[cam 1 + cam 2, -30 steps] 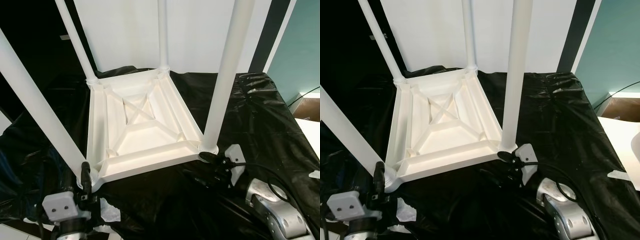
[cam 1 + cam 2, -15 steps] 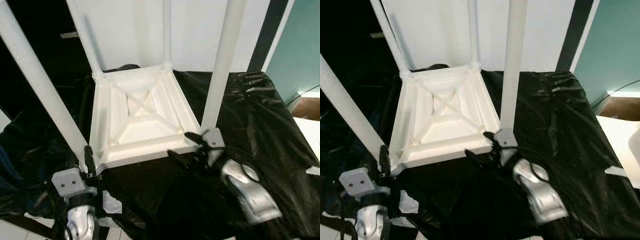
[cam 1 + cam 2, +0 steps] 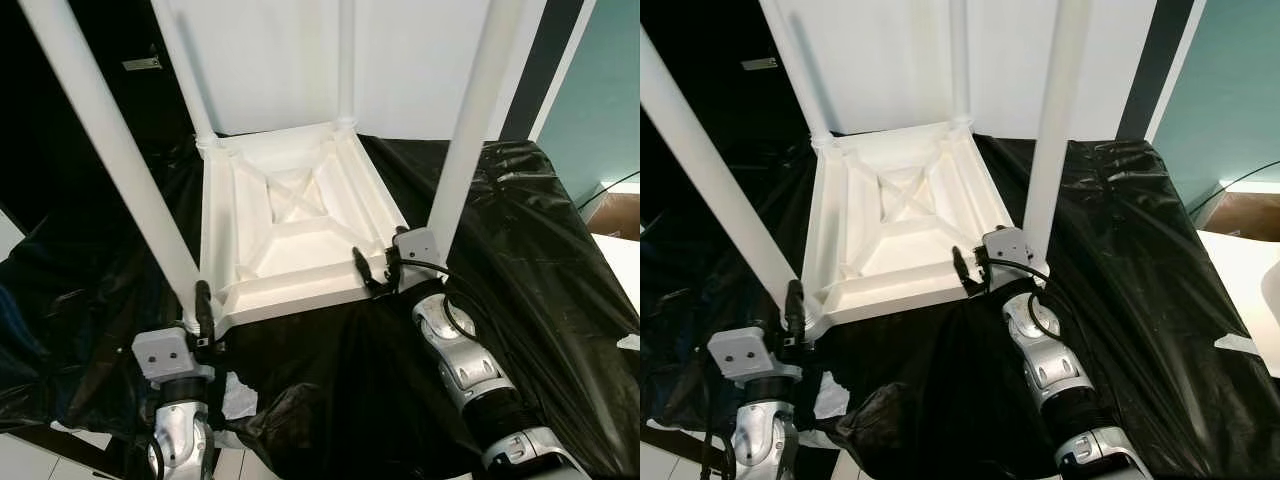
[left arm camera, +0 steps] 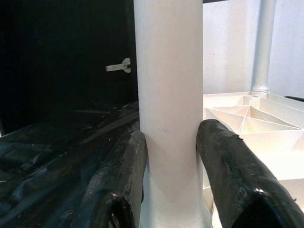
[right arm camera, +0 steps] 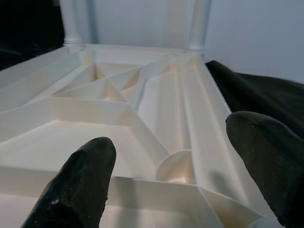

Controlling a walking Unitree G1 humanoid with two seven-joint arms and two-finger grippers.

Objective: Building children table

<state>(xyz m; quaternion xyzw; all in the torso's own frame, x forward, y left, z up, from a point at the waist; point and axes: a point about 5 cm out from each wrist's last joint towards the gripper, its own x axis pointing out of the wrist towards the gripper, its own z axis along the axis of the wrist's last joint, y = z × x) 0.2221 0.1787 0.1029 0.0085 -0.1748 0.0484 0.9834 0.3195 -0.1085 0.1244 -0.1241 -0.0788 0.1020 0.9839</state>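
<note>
While upturned tabletop rests on black sheet, left gripper pinches near leg, likely steadying; right gripper, fingers spread, hovers at rim.

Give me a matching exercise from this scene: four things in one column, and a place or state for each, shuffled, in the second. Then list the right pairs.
Things:
1. left gripper
2. right gripper
3. white table top
4. black plastic sheet

Places or states:
A. lies upside down with its ribbed underside up
B. open, at the table top's near edge
C. fingers on either side of the near left table leg
D. spread beneath the table top

Pairs: 1-C, 2-B, 3-A, 4-D
</note>
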